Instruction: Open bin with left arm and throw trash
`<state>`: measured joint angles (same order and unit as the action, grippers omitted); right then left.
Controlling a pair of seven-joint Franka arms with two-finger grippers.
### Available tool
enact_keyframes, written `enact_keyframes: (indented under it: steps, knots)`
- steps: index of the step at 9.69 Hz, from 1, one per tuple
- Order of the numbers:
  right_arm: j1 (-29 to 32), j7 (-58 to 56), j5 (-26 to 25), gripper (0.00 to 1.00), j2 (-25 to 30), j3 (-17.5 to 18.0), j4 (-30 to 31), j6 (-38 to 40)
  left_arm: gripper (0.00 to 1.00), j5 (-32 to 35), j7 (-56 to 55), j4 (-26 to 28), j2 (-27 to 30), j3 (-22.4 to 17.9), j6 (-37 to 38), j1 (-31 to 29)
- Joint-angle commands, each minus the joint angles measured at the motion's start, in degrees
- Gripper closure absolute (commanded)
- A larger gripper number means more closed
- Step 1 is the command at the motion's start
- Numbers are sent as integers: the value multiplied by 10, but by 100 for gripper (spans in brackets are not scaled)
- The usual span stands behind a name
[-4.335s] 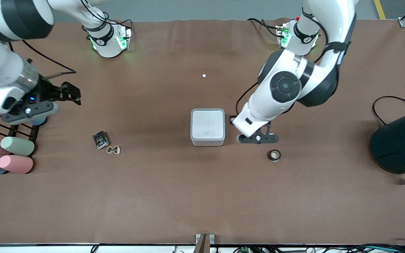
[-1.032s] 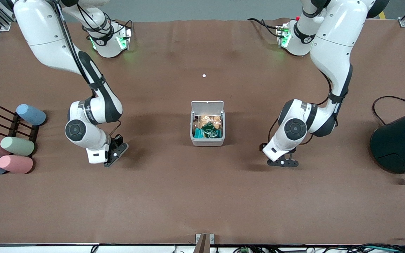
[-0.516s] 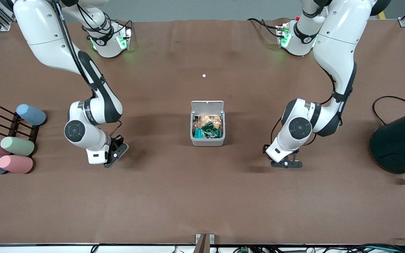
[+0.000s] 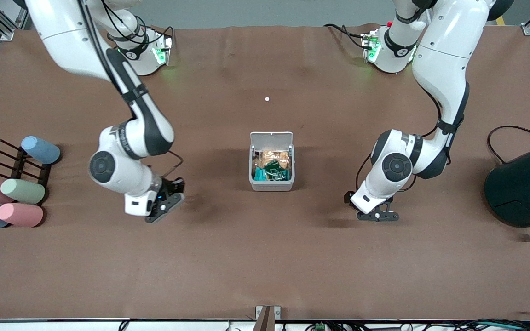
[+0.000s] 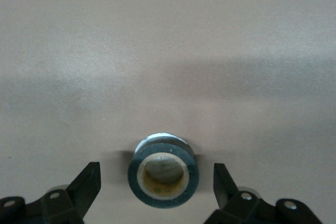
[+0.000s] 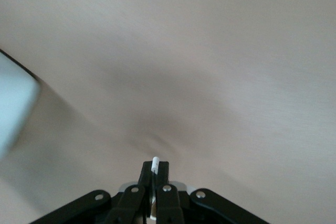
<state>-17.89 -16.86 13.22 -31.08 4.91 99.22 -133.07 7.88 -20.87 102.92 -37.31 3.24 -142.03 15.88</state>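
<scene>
The white bin [image 4: 272,185] stands mid-table with its lid [image 4: 272,138] raised; crumpled wrappers lie inside. My left gripper [image 4: 377,214] is low over the table toward the left arm's end. It is open, and its fingers [image 5: 89,179] straddle the black ring [image 5: 164,169], which lies flat on the table. The ring is hidden in the front view. My right gripper [image 4: 166,208] is over the table beside the bin, toward the right arm's end. It is shut on the whitish band [image 6: 154,162], which sticks out of my right gripper [image 6: 156,169] as a thin sliver. The dark wrapper packet is not in view.
A large dark teal cylinder [image 4: 525,186] with a black cable stands at the left arm's end. Pastel cups [image 4: 19,202] lie by a black rack [image 4: 16,168] at the right arm's end. A tiny white speck [image 4: 267,99] lies farther from the camera than the bin.
The bin's lid has been opened since the earliest frame. In the last second my right gripper has risen and moved toward the bin. My left gripper has shifted slightly nearer the camera.
</scene>
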Motion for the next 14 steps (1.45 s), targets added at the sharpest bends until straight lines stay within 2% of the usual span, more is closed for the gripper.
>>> enact_keyframes:
  steps: [1, 2, 3, 4, 7, 9, 10, 11, 12, 13, 14]
  knots:
    - [-31, 160, 8, 97, 11, 28, -19, 7, 7, 6, -5, 10, 6, 5, -18, -4]
    - [-42, 220, 8, 96, 11, 46, -27, 2, 10, 6, -4, 10, 5, 5, -19, -3]
    - [-60, 280, 8, 96, 11, 50, -45, 4, 31, 6, 0, 10, 4, 5, -19, -4]
    - [-85, 335, 8, 96, 11, 50, -62, 5, 48, 6, 6, 10, 2, 5, -19, -4]
    - [-140, 418, 4, 96, 1, 49, -89, 1, 77, 6, 12, 10, -5, 5, -36, -3]
    - [-150, 422, 5, 94, -15, 49, -94, -22, 80, 8, 11, 7, 3, 5, -33, -2]
    - [-149, 422, 5, 86, -18, 49, -94, -25, 80, 8, 10, 0, 14, 5, -10, 1]
    - [-145, 420, 4, 47, -17, 48, -95, -25, 80, 10, 10, -21, 20, 5, 29, 3]
    - [-136, 419, 7, 16, -17, 48, -95, -18, 81, 10, 10, -40, 29, 5, 71, 3]
    - [-114, 411, 4, 7, -17, 48, -91, -11, 81, 10, 10, -59, 34, 12, 103, 4]
    - [-102, 398, 3, 6, -14, 48, -92, 18, 84, 7, 10, -78, 35, 17, 128, 2]
